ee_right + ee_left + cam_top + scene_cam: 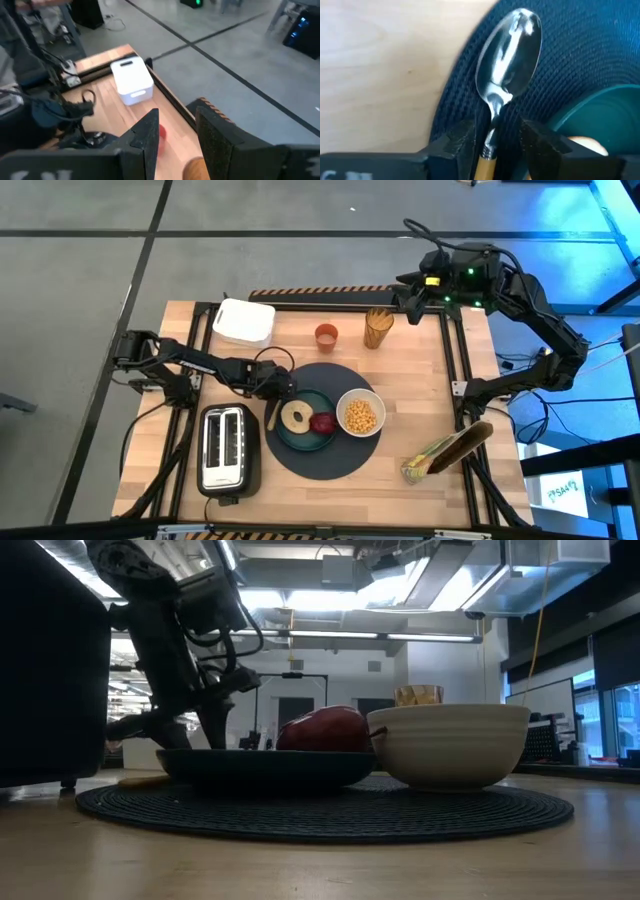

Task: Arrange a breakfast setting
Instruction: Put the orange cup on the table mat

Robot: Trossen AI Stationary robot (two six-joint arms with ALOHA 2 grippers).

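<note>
The round dark-grey mat (325,455) lies mid-table. On it stand the teal plate (300,438), holding the ring-shaped bagel (296,417) and the dark red fruit (323,422), and the white bowl (360,415) of yellow cereal. The metal spoon (510,50) lies on the mat's left edge beside the plate, its yellow handle (485,162) pointing toward my left gripper. My left gripper (495,145) is open and low over the mat, one finger on each side of the spoon's neck. The small orange cup (326,336) stands beyond the mat. My right gripper (177,137) is open and empty at the far right corner.
A toaster (230,448) stands at the near left, right by my left arm. A white box (244,322) sits at the far left. A wooden holder (378,328) stands next to the orange cup. A bag (445,450) lies near the right edge.
</note>
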